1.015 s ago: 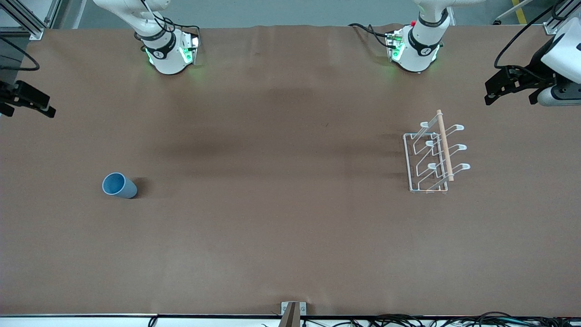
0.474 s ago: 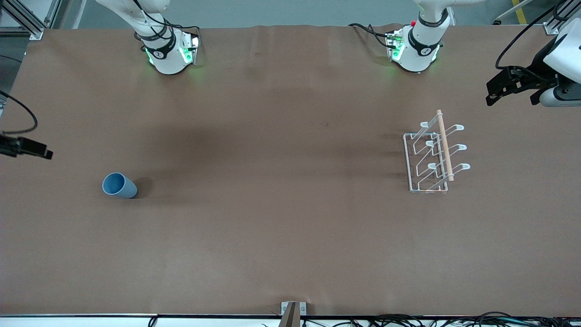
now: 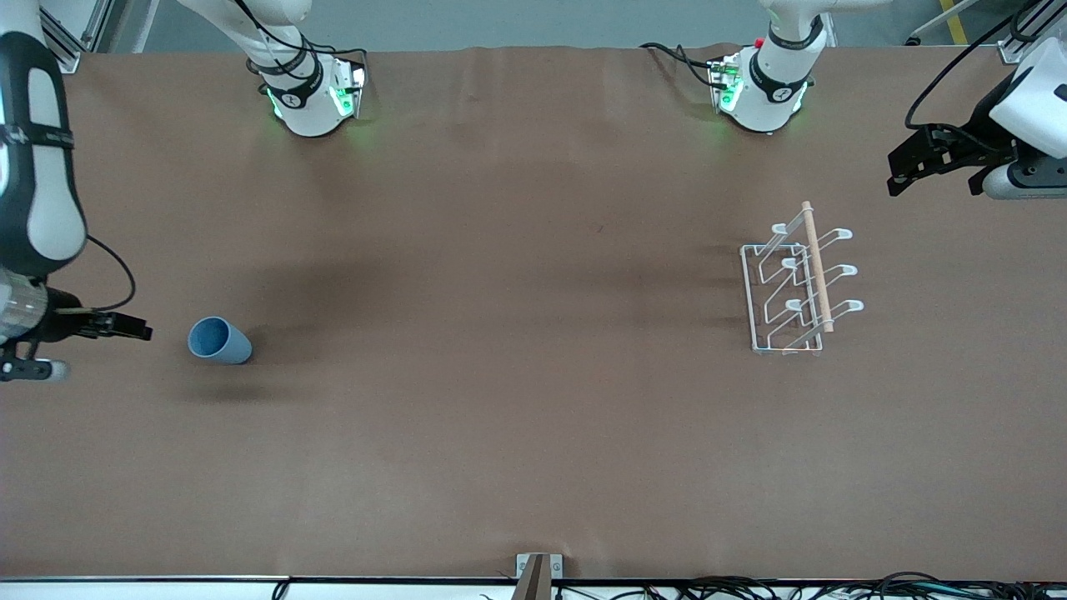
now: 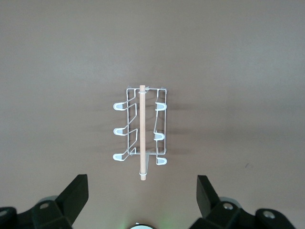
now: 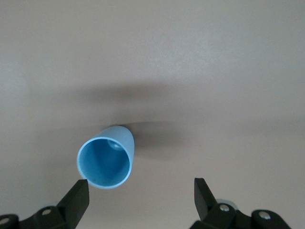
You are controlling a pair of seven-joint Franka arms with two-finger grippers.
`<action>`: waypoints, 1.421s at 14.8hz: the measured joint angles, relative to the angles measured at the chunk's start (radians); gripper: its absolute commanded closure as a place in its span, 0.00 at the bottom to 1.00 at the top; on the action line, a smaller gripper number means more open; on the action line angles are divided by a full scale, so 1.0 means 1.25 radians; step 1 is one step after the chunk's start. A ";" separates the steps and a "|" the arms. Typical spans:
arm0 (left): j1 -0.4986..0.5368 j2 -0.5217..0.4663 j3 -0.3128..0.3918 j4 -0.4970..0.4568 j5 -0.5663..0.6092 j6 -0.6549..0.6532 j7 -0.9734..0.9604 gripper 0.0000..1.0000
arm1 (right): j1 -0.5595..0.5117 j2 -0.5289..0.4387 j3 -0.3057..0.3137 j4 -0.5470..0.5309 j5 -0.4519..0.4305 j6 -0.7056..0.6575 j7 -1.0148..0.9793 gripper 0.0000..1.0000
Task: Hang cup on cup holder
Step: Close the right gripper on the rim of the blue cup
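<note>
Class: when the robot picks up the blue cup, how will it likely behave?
The cup stands upright, open end up, and looks like thin plain plastic: probably light and stiff. Its tapered, smooth wall may slip in a pinch. Its narrower base suggests a sideways nudge could tip it.

A robotics lab. Two white robot arm bases (image 3: 310, 98) are bolted to a brown paper-covered counter (image 3: 517, 417). Black cables (image 3: 750, 587) trail along its edge.
</note>
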 measured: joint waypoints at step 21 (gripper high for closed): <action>0.000 0.009 0.000 0.008 0.000 0.000 0.000 0.00 | 0.008 0.078 0.044 -0.085 0.000 0.106 -0.012 1.00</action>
